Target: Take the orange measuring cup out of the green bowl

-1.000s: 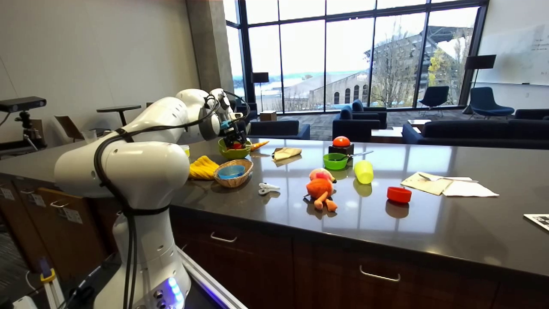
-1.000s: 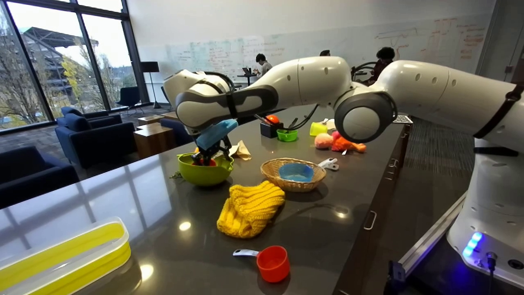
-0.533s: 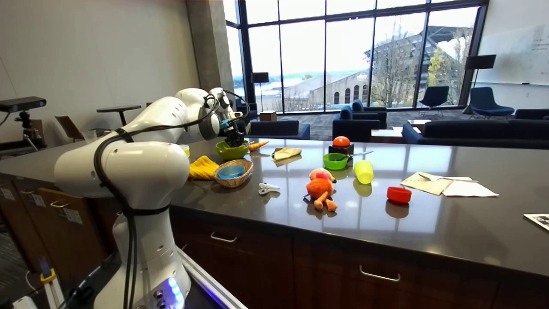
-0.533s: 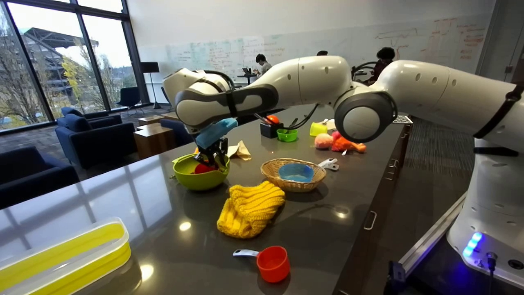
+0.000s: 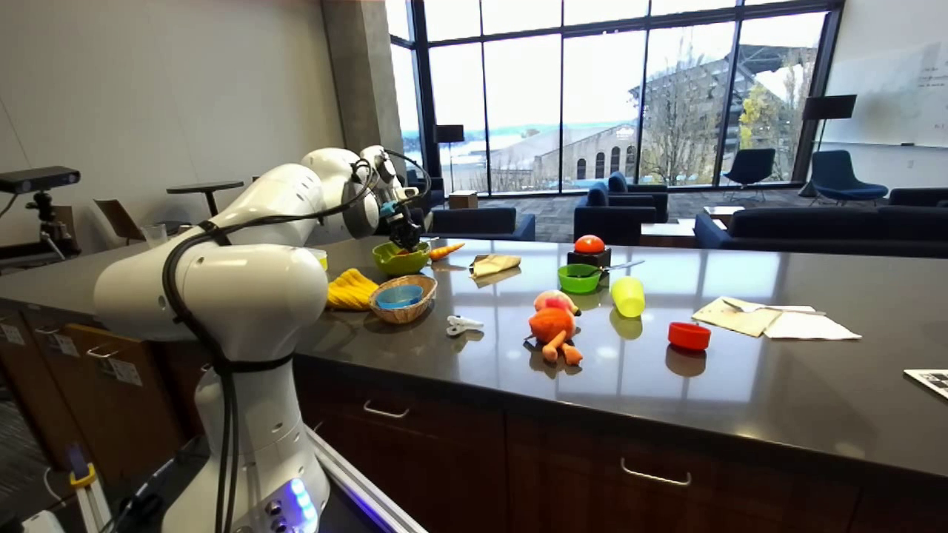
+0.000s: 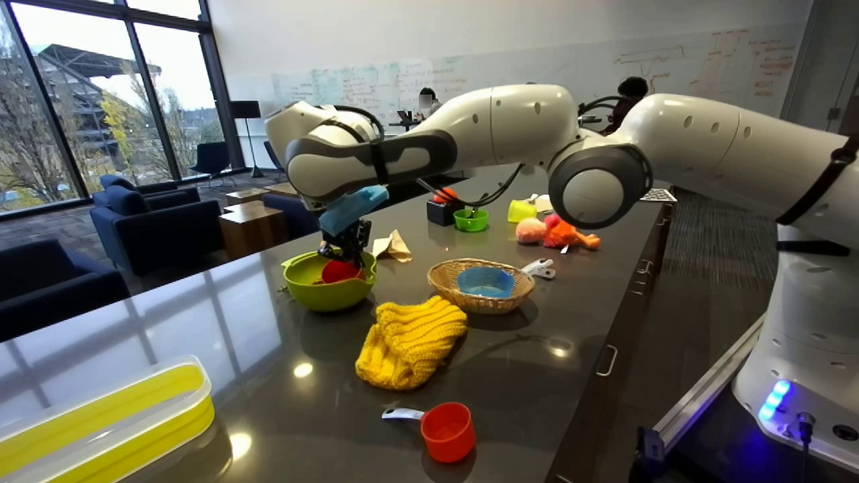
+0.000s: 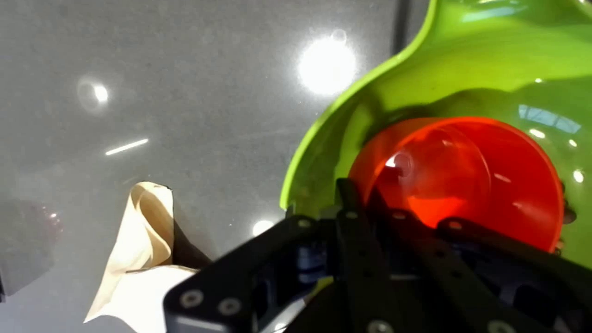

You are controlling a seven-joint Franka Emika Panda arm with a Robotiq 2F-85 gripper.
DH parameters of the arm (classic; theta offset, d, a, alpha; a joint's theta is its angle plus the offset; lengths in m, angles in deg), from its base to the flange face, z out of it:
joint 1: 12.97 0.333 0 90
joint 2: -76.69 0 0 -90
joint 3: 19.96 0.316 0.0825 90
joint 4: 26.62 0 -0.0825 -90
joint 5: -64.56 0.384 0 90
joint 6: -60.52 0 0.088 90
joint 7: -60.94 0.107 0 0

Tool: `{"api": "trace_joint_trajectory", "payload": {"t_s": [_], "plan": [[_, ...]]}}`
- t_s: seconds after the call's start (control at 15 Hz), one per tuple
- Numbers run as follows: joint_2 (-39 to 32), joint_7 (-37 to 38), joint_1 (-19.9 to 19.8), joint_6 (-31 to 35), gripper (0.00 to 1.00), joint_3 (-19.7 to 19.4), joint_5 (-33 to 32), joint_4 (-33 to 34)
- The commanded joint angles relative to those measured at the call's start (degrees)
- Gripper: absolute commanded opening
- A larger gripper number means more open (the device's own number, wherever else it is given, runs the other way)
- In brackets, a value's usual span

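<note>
Dark and glossy, the bench [image 6: 295, 416] carried the green bowl [image 6: 325, 298] and the things around it; the white robot arm [image 6: 523, 127] reached over the green bowl; well apart from the green bowl, in an exterior view, lay the long yellow-sided container [image 6: 168, 433]; the wicker basket [image 6: 480, 306], holding the blue dish [image 6: 484, 282], stood near the green bowl, and the yellow knitted cloth [image 6: 413, 345] lay bunched about as near; the gripper [image 7: 363, 192] pointed down into the green bowl, its jaws together on the wall of the orange measuring cup [image 7: 508, 175], one on each side of that wall; well apart from the green bowl were the plush toy [image 5: 554, 326], the black box [image 5: 590, 257] with the orange dome [image 5: 589, 243], the yellow cup [image 5: 628, 296] and the small green dish [image 5: 579, 281]; the folded paper [image 7: 134, 249] lay near the green bowl; the orange measuring cup was inside the green bowl, its open mouth showing in the wrist view, though whether it touched the bottom I could not tell; the red measuring cup [image 6: 448, 433] was well apart from the green bowl; the carrot [image 5: 446, 251] lay just beside the green bowl; small dark round things [image 7: 570, 215], too little shown to name, lay in the green bowl
</note>
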Motion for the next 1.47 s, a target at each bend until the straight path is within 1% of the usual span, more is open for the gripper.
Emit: {"api": "trace_joint_trajectory", "payload": {"t_s": [0.0,0.13,0.2,0.27,0.33,0.4,0.47,0.6,0.8,0.87,0.93,1.0,1.13,1.2,1.4], "plan": [[3.5,-0.6,2.4,-0.8,0.01,-1.5,-2.1,-1.0],[4.7,-2.2,3.5,-0.7,0.01,-1.7,-3.4,0.9],[2.0,-3.8,3.1,-2.5,0.01,-1.8,-3.1,8.3],[5.0,-3.2,3.0,0.3,0.01,-2.1,-3.1,5.0],[6.7,-1.2,2.4,2.4,0.01,-2.7,-2.9,4.1],[7.2,2.2,1.1,2.6,0.01,-3.7,-3.0,4.6],[8.0,3.6,0.0,2.9,0.01,-4.2,-2.8,4.5],[8.5,7.3,-2.8,2.9,0.01,-4.3,-1.8,4.5],[8.6,11.6,-8.8,3.9,0.01,-2.7,0.7,4.2],[8.2,12.1,-11.1,4.9,0.01,-1.5,2.4,4.0],[7.9,10.9,-13.7,6.8,0.01,0.2,4.6,3.6],[7.1,8.0,-16.5,9.1,0.01,2.0,7.0,3.2],[5.1,5.4,-21.4,11.3,0.01,4.9,11.5,2.9],[2.7,3.5,-23.7,11.4,0.01,6.5,13.8,4.7],[-2.0,-0.8,-29.9,12.2,0.01,10.6,20.2,4.0]]}}
